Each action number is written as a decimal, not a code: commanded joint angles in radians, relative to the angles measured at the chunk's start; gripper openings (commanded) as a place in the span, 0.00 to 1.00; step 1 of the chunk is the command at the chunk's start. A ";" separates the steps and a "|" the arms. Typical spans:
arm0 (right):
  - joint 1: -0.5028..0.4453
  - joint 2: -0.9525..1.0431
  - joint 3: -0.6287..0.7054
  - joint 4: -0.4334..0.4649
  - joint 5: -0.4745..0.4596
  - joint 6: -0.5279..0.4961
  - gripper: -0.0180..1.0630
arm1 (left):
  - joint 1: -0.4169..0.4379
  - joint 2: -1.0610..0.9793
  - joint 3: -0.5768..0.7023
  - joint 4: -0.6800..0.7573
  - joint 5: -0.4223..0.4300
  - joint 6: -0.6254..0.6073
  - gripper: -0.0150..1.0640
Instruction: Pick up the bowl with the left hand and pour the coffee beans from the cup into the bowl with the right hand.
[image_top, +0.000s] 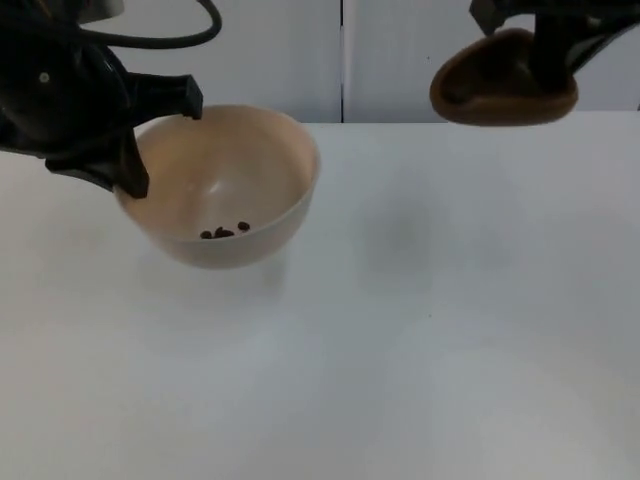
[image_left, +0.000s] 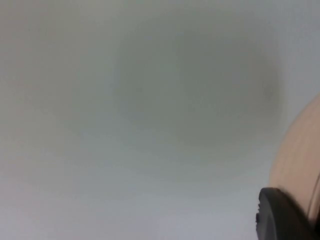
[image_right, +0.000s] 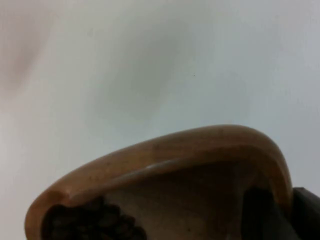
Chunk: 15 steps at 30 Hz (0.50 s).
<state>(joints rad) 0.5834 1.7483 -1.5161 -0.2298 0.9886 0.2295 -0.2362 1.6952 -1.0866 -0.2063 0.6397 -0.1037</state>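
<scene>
Top view: cream bowl (image_top: 225, 185), few beans (image_top: 224, 232)

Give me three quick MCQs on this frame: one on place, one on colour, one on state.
1. Where is the cup?
A. On the table beside the bowl
B. Held up by the right hand
C. Inside the bowl

2. What colour is the bowl?
A. Cream
B. Blue
C. Black

3. What is in the bowl?
A. Nothing
B. A few coffee beans
C. Filled to the rim

Answers:
1 B, the right hand grips the cup above the table.
2 A, it looks pale cream, with the left hand on its rim.
3 B, a small dark cluster lies at the bottom.
</scene>
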 joint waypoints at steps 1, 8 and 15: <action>-0.004 -0.008 0.038 0.003 -0.060 0.031 0.02 | 0.018 -0.008 -0.004 -0.023 0.001 0.026 0.01; -0.004 -0.008 0.155 0.000 -0.199 0.158 0.02 | 0.061 0.029 -0.004 -0.042 0.001 0.071 0.01; -0.006 -0.008 0.215 -0.013 -0.245 0.206 0.02 | 0.068 0.092 0.019 -0.049 -0.022 0.079 0.01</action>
<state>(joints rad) 0.5825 1.7483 -1.3056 -0.2381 0.7635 0.4233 -0.1700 1.7812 -1.0716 -0.2409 0.6280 -0.0294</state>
